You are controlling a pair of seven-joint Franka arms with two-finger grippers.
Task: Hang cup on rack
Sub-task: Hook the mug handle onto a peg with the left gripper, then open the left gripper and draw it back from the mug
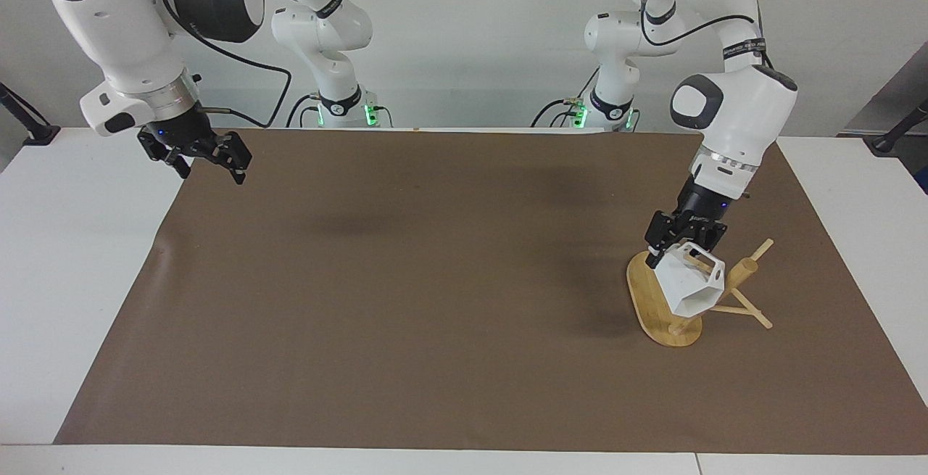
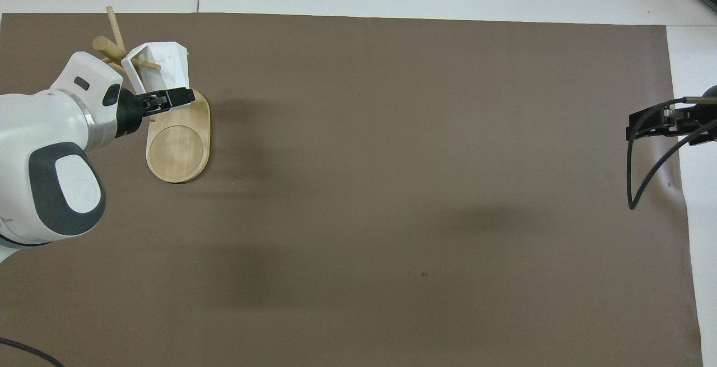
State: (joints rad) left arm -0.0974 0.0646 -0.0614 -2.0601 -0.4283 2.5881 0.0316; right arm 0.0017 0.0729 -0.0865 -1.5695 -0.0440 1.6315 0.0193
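- Cup, white and faceted, hangs tipped on its side over the rack, clamped in the left gripper.
- Rack stands at the left arm's end of the brown mat; from table centre in the overhead view, that is about 10 o'clock.
- A thin peg shows through the cup's handle hole in the overhead view, so threading seems begun.
- To finish well: slide the cup along the peg toward the post, let the handle settle, then release gently.
- Right gripper, fingers apart and empty, waits over the mat's edge at the right arm's end.
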